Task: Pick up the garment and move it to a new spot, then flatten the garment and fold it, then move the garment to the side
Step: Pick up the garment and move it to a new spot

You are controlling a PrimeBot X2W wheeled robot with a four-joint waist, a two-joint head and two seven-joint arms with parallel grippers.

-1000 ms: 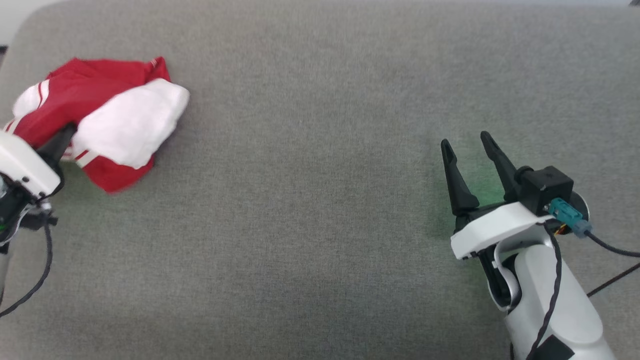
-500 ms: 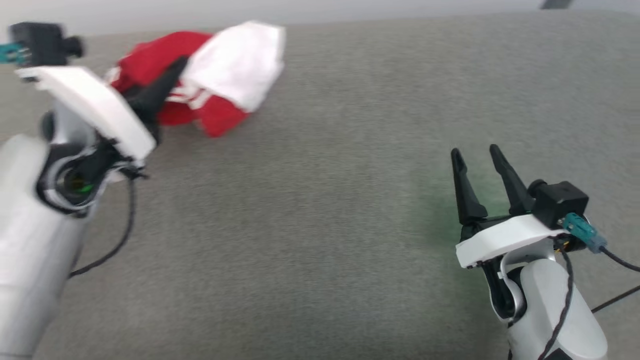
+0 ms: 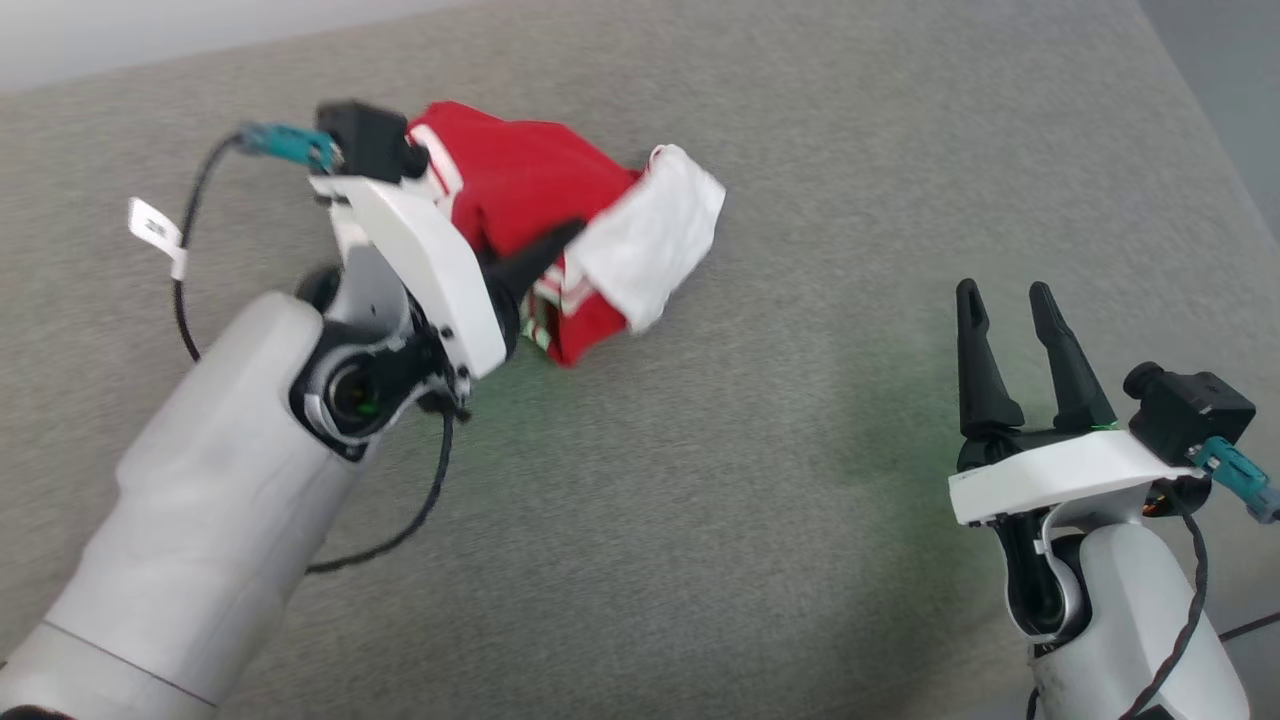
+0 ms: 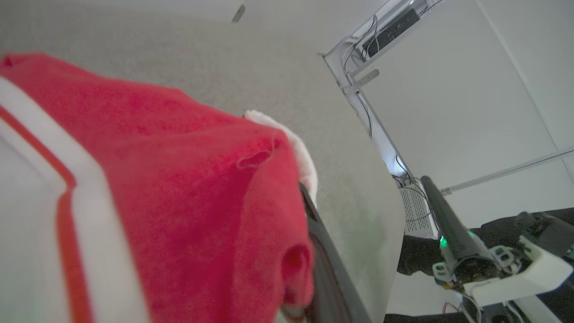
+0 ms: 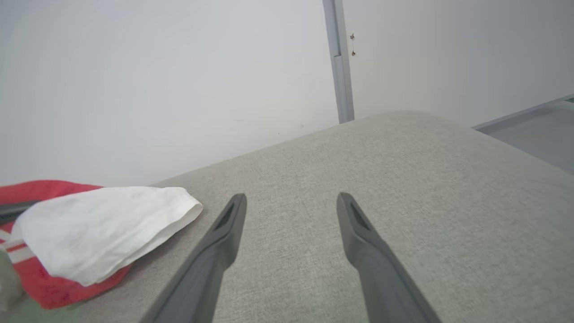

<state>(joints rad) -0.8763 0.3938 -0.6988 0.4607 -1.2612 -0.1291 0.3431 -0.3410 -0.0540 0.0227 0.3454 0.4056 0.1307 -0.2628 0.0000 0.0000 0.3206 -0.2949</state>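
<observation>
garment (image 3: 520,185) nearer left claw

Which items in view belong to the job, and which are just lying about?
Job:
- garment, bunched, red with a white sleeve
- left gripper, shut on the garment
- right gripper, open, apart from the garment
- grey surface, the work area

Lying about:
- white tag on the left arm's cable
- wall post
- cable rack by the wall

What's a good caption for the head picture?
Left gripper shut on the bunched red garment; right gripper open, well apart.
</observation>
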